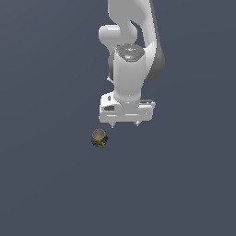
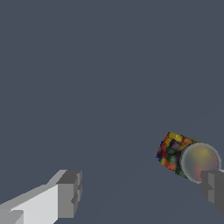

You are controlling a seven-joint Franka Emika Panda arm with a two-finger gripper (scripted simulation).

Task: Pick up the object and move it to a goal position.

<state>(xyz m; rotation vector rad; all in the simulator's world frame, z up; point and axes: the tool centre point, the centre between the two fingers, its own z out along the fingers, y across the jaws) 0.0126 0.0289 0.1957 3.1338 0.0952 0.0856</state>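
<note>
The object [image 1: 99,138] lies ungrasped just to the exterior view's left of the wide-open, empty end effector [image 1: 124,124], which must shift over it and descend

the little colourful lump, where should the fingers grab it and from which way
Probably from straight above, closing across the mottled sides of the lump. It is small and roundish with a greyish top and nothing beside it, so the sides are the only opposing faces. The open gripper sits off toward the exterior view's right and should first centre over it.

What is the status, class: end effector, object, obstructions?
End effector open, empty. Object on the floor, off toward the exterior view's left, ungrasped. No obstruction visible.
</note>
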